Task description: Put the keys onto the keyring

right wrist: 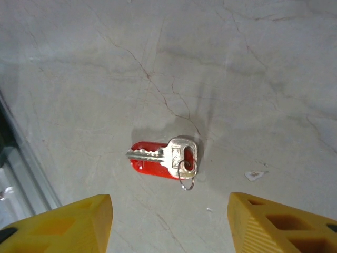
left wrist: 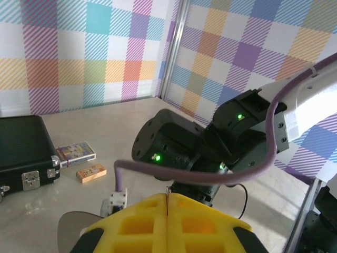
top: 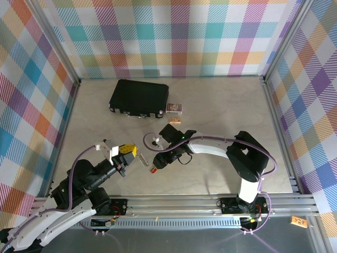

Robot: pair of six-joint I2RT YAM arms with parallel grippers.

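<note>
Plaid-walled cell, pale worktop [top: 221,105]. In the top view, the key [top: 154,169] lay by the right jaws. In the left wrist view, the left jaws were together. In the right wrist view, the right jaws stood apart above the key [right wrist: 176,154], which rested on the red tag. The ring apparently passed through the key's hole, but the key still had to be picked up and put on the keyring in the left jaws.

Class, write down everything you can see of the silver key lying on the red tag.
The key is one flat, silvery metal piece with a toothed blade and a rounded head pierced by an oblong hole. It lies flat, blade pointing left in the right wrist view, on top of the red tag on the pale veined table. A thin wire ring seems to pass through the head's hole. The right tool hangs open above, touching nothing.
</note>
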